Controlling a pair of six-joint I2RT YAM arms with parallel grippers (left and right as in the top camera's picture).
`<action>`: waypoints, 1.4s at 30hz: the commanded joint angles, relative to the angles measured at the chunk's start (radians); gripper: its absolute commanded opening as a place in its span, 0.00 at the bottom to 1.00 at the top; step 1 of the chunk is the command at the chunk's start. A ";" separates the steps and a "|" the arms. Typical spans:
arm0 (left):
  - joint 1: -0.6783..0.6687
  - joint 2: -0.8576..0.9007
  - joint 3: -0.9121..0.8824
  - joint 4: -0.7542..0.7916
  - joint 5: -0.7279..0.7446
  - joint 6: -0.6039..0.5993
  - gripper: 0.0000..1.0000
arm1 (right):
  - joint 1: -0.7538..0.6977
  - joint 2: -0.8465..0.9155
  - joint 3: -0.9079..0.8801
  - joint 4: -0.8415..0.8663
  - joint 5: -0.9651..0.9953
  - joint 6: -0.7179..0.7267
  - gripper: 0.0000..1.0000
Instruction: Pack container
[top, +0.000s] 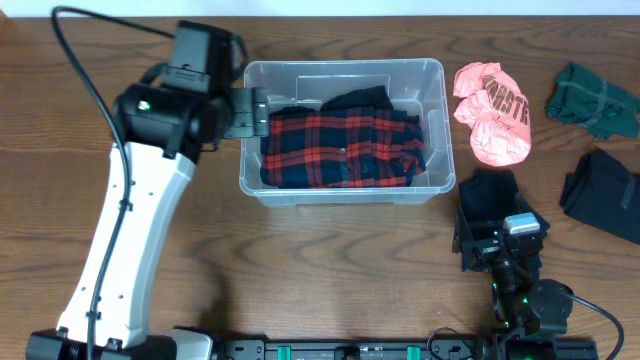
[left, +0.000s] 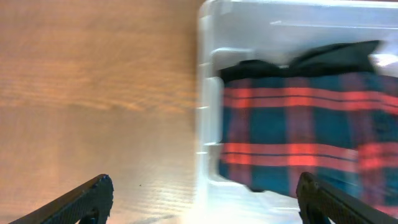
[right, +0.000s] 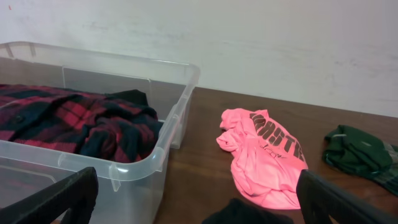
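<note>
Container (top: 345, 192), plaid shirt (top: 340, 145) inside and pink shirt (top: 492, 120) just right of it, looks light, stiff and slick; its thick rim suits gripping. Left gripper (left: 205, 190) is spread wide at its left rim. Right gripper (right: 198, 186) gapes empty off its front right corner.

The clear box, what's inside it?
A red plaid shirt lies in the container, with a black garment peeking out at the back. Anything underneath them is hidden.

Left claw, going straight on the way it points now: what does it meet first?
Most likely the end wall of the bin: the open left claw is lined up astride its rim, one side over the table, the other over the plaid shirt inside. Depth is unclear.
</note>
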 joint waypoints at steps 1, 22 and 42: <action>0.065 0.006 -0.037 -0.007 -0.004 0.010 0.96 | -0.010 -0.005 -0.003 0.000 0.023 -0.012 0.99; 0.301 0.007 -0.350 0.143 0.025 0.010 0.98 | -0.024 0.584 0.478 0.253 0.043 0.041 0.99; 0.394 0.007 -0.350 0.179 -0.012 0.010 0.98 | -0.286 1.527 1.155 -0.192 -0.233 0.164 0.99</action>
